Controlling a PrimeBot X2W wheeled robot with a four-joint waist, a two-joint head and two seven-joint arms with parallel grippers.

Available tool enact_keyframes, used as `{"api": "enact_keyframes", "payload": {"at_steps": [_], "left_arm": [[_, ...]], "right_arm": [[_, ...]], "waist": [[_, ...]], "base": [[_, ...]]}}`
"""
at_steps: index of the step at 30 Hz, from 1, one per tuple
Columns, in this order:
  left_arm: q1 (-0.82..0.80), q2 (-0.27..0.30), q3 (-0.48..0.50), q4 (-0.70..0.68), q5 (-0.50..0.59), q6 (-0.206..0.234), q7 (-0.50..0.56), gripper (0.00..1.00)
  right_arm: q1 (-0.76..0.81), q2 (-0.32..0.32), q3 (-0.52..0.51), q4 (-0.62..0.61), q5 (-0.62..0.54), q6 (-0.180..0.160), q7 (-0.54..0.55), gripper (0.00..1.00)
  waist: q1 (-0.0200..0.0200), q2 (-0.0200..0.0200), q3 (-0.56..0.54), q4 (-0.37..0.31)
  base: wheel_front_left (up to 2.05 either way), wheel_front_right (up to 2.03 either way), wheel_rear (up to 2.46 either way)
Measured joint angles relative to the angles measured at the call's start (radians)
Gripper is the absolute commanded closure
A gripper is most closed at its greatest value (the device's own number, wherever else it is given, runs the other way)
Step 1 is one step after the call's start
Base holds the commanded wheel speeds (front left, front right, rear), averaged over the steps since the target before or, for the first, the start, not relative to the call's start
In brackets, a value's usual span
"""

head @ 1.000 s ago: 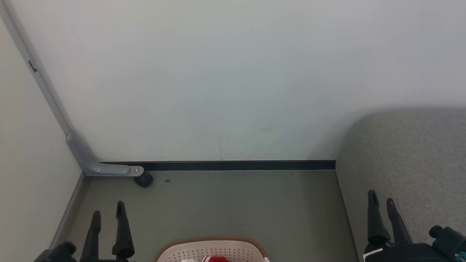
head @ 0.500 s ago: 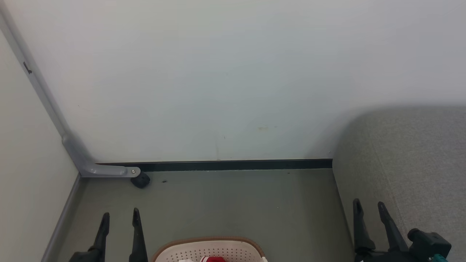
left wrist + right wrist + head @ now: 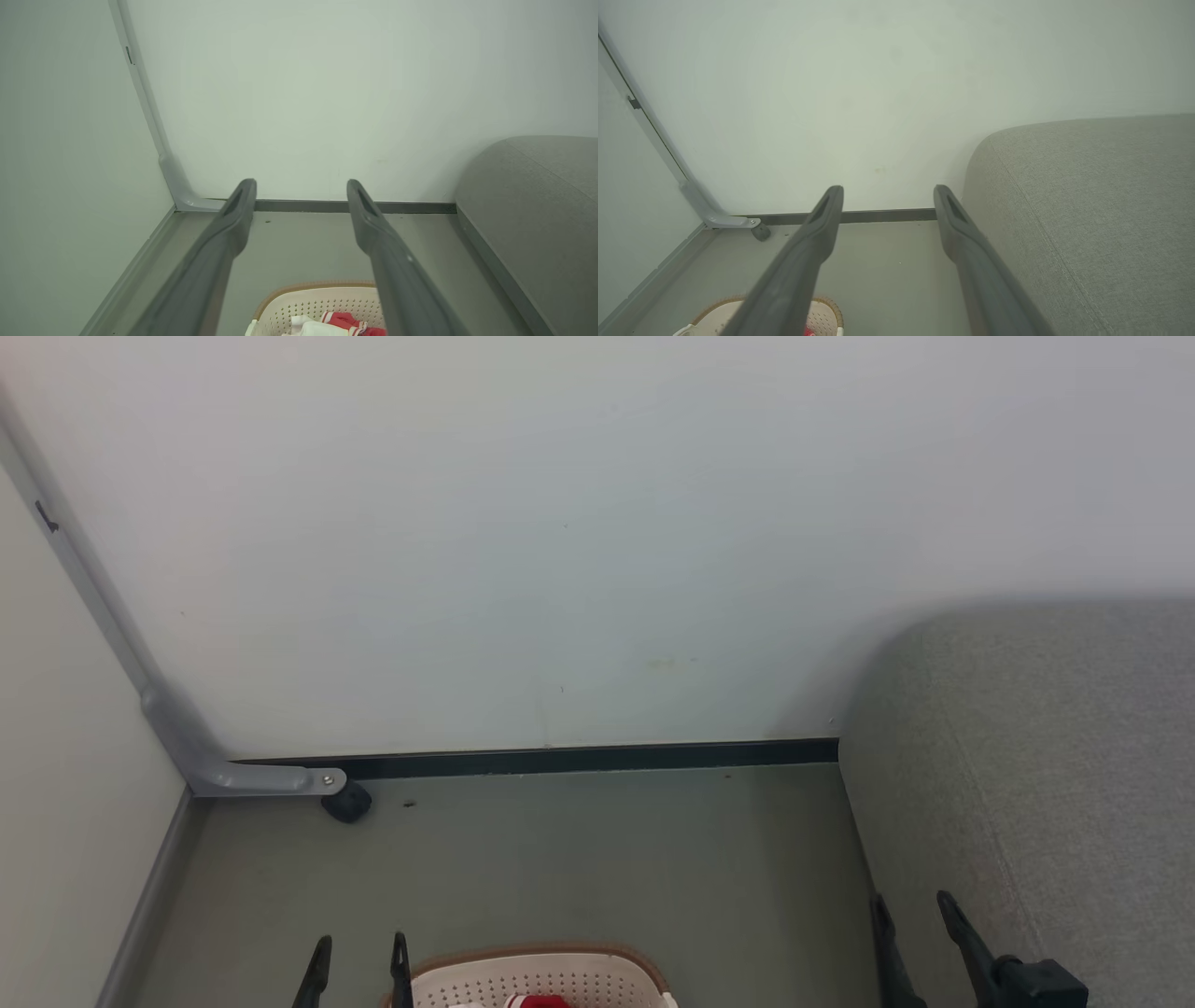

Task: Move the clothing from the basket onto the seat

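1. Left gripper (image 3: pixel 301 191): two long dark matte fingers spread wide with nothing between them, beside the basket's (image 3: pixel 299 303) left rim.
2. Right gripper (image 3: pixel 888 196): fingers also apart and empty, near the sofa's (image 3: pixel 1087 210) rounded end.
3. Clothing (image 3: pixel 343 319) lies in the basket on the floor (image 3: pixel 607 859), left of the sofa.
4. Left wrist view gives red folds with white-striped bands; head view catches just a red sliver.
5. Right wrist view gives the sofa's grey weave and stitched seam.
6. Basket: cream perforated plastic with a brown rim and curved wall.
7. Grey metal bracket (image 3: pixel 243 777) with a black caster (image 3: pixel 347 803) at the floor's far left corner.
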Motion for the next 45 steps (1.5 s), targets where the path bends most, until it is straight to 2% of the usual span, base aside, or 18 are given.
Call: {"api": "enact_keyframes", "payload": {"at_steps": [18,45], "left_arm": [[-0.010,0.002,-0.026,0.089,-0.014,0.000,0.000,0.00],[-0.019,0.002,-0.026,0.120,-0.024,0.000,0.000,0.00]], "right_arm": [[-0.007,0.002,-0.003,0.062,0.000,0.011,0.000,0.00],[-0.022,0.009,-0.015,0.069,-0.012,0.033,0.000,0.00]], "waist": [[0.0000,0.0000,0.003,0.000],[0.0000,0.0000,0.006,0.001]], "base": [[0.00,0.00,0.00],[0.00,0.00,0.00]]}}
